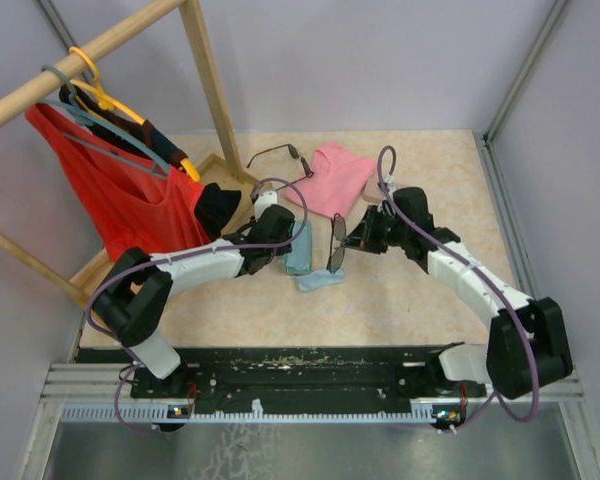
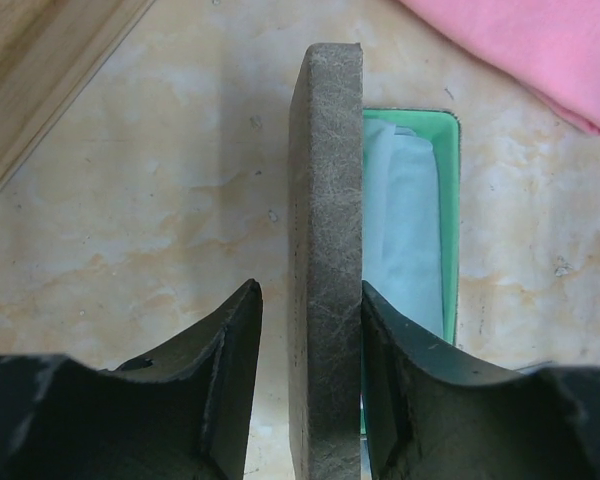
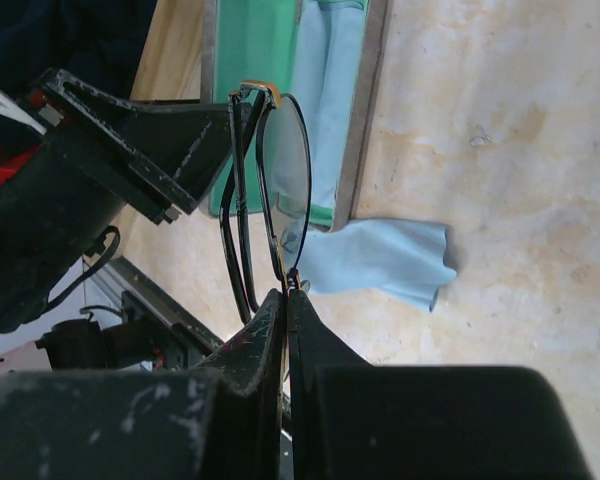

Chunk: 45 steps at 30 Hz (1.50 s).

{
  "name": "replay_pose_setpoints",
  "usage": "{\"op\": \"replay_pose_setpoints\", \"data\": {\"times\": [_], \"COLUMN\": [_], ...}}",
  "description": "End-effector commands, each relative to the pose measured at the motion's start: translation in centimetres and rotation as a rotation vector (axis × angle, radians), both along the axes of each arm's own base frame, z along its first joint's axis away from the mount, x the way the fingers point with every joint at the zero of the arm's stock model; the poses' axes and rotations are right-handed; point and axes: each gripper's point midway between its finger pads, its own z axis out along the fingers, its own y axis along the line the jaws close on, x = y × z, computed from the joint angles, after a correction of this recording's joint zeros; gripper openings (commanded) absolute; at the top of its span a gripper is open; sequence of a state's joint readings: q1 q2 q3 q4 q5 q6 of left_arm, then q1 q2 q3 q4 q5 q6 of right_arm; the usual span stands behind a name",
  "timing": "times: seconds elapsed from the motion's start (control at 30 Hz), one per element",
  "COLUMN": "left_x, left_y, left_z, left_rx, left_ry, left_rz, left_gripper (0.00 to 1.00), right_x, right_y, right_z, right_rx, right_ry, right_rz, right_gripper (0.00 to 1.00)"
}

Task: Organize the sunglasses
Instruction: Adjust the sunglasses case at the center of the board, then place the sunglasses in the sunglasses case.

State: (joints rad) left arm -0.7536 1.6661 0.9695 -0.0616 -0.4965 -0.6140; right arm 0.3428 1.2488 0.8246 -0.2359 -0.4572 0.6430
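Right wrist view: my right gripper (image 3: 285, 297) clenched on the rim of the folded, thin dark wire-framed sunglasses (image 3: 288, 170), aloft just beside the open green-lined oblong case (image 3: 368, 90) | left gripper (image 2: 310, 300) released, straddling its upright grey felt lid (image 2: 325, 150) | next: I align lengthwise, lower gently.

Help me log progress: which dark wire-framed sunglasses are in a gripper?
The folded dark wire-framed sunglasses pinched by the right gripper; the other pair lies unfolded on the table beside the pink fabric.
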Motion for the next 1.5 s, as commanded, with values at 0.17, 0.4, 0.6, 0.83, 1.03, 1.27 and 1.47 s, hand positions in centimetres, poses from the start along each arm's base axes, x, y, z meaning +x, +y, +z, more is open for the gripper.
{"op": "replay_pose_setpoints", "data": {"times": [0.17, 0.4, 0.6, 0.83, 1.03, 1.27, 1.47], "left_x": [0.2, 0.0, 0.1, 0.1, 0.0, -0.1, -0.1], "left_y": [-0.1, -0.2, -0.3, -0.1, 0.0, 0.0, 0.0], "left_z": [0.9, 1.0, 0.9, 0.9, 0.9, 0.7, 0.5], "left_rx": [-0.053, -0.061, -0.057, -0.050, -0.051, -0.052, -0.050], "left_ry": [-0.022, -0.023, -0.022, -0.023, -0.022, -0.018, -0.017], "left_rz": [-0.011, -0.021, -0.028, -0.026, -0.028, -0.031, -0.031], "left_gripper": [0.48, 0.48, 0.47, 0.46, 0.46, 0.46, 0.45], "right_x": [3.9, 5.7, 7.2, 7.9, 7.9, 7.7, 7.6], "right_y": [4.8, 7.1, 8.3, 9.0, 9.4, 9.8, 10.4], "right_z": [0.8, -1.7, -3.9, -5.5, -6.2, -7.0, -7.2], "right_rx": [0.142, 0.150, 0.135, 0.124, 0.124, 0.127, 0.133], "right_ry": [-0.066, -0.035, -0.002, 0.033, 0.053, 0.084, 0.092], "right_rz": [0.103, 0.146, 0.156, 0.161, 0.162, 0.162, 0.176], "right_gripper": [0.00, 0.00, 0.00, 0.00, 0.00, 0.00, 0.00]}}
